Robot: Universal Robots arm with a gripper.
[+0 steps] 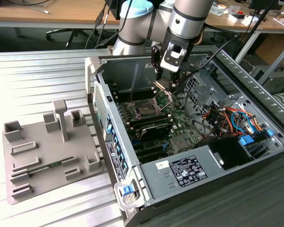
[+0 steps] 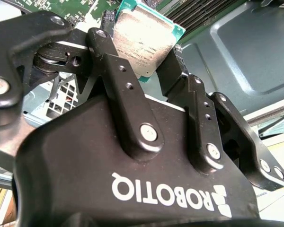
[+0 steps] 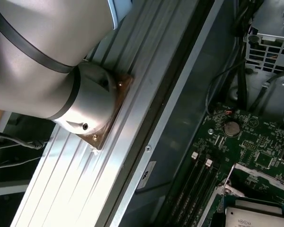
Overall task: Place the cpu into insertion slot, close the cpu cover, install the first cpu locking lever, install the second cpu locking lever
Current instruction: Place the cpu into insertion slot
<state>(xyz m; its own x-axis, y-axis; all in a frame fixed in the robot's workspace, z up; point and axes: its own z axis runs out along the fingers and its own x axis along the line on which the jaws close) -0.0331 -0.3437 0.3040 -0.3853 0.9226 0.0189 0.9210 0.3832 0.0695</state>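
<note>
The cpu seems clamped inside the pincer.

Silvery-grey top, green rim: cpu. Matt black, white lettering: gripper. Silver-grey, pale blue cap: arm. Green with black slots: circuit board. In the exterior view, orange, blue and red cables at the board's 3 o'clock. Grey computer case, with a blue latch at its 7 o'clock. Plain grey: fixture tray. Pale silver, ribbed stripes: table.
</note>
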